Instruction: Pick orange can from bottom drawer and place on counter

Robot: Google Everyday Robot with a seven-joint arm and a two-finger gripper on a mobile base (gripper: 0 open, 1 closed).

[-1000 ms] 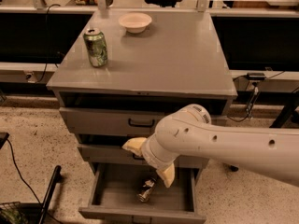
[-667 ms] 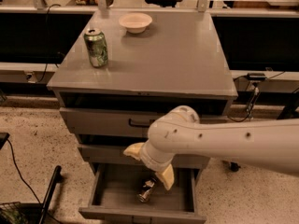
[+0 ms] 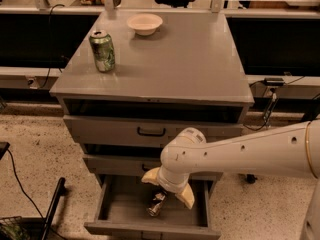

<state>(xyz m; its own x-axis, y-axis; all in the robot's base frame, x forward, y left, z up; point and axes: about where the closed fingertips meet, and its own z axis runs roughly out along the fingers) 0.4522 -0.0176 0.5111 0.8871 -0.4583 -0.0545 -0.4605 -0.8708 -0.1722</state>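
Camera view looks down on the jaws, which hang low over the orange can (image 3: pixel 156 204). Their two cream fingers (image 3: pixel 186 196) stand apart, one to either side of the can and slightly above it, and neither clearly presses on it. The white arm (image 3: pixel 240 151) that carries them runs from above the can out to the right edge.

The orange can is small, with a silvery end and a dark orange-brown and pale patterned side. It seems to lean on its side rather than stand upright, and its upper part is hidden by the wrist.

Beneath the can is the bottom drawer (image 3: pixel 117 211), pulled out, its plain grey floor bare to the can's left. Just above the can is the middle drawer (image 3: pixel 115 165), and above that the top drawer (image 3: pixel 110 129) with a black handle.

Higher still lies the flat grey bench (image 3: pixel 180 59). A green can (image 3: pixel 102 51) stands upright there, well up and left of the orange can, and a pale bowl (image 3: pixel 144 23) sits farther back.
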